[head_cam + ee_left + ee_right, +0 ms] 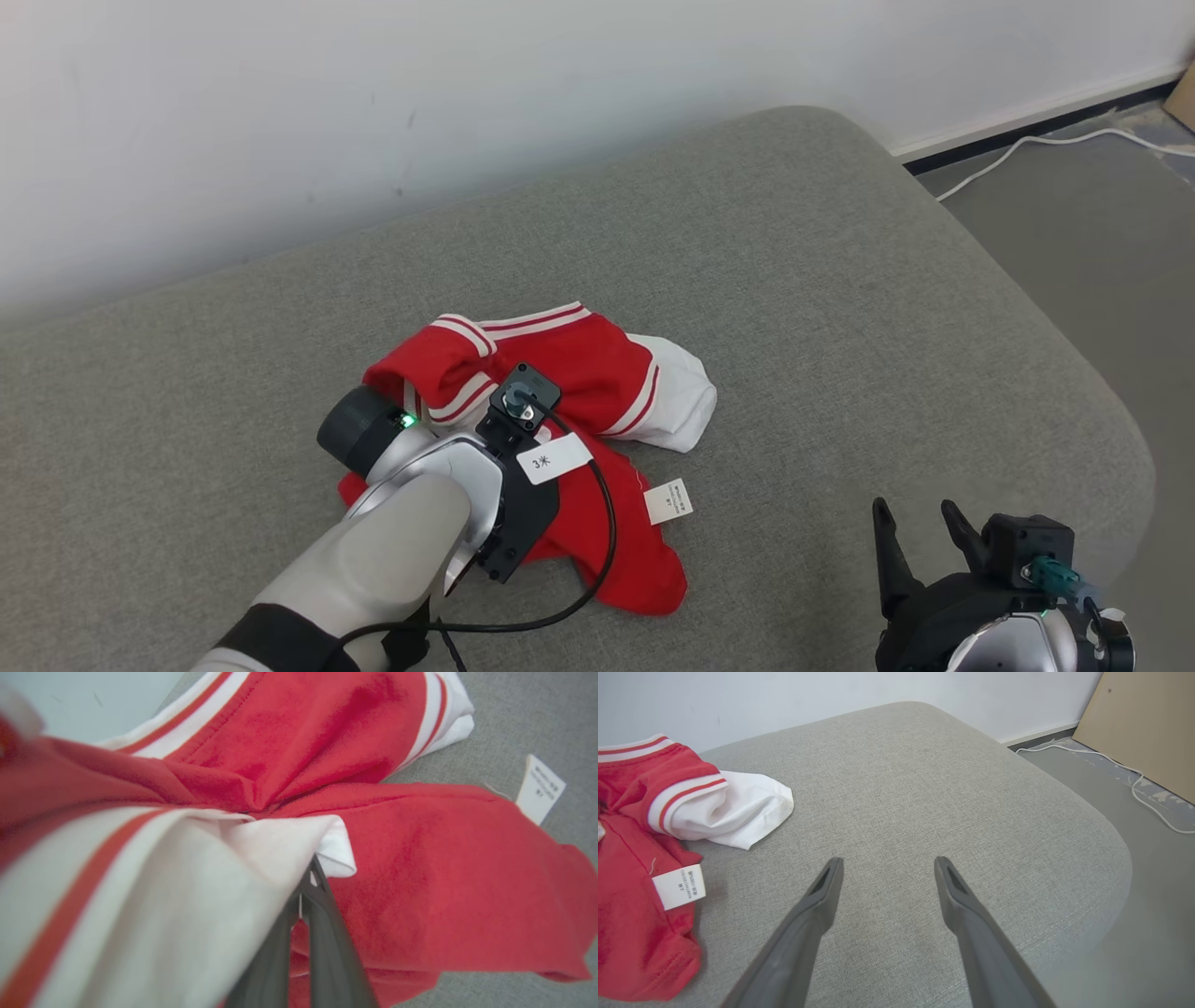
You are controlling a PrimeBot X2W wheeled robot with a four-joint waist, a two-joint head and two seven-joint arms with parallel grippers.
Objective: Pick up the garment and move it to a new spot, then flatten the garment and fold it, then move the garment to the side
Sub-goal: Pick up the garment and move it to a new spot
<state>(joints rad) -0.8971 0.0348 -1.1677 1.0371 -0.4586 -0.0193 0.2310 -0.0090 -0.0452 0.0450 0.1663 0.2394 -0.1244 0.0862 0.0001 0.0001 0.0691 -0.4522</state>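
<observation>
On grey cushion point(794, 280): crumpled red garment point(597, 373), white-striped trim; left fingers point(327, 933) pinch it, right fingers point(817, 905) apart.

The left hand point(310, 873) pinches the crumpled red-and-white garment point(420, 858) on a grey cushion point(537, 714).

The left arm point(401, 541) reaches forward and down, the left gripper point(309, 882) pinched tight on the garment point(420, 868). The right gripper point(917, 515) hangs low, fingers spread apart.
</observation>
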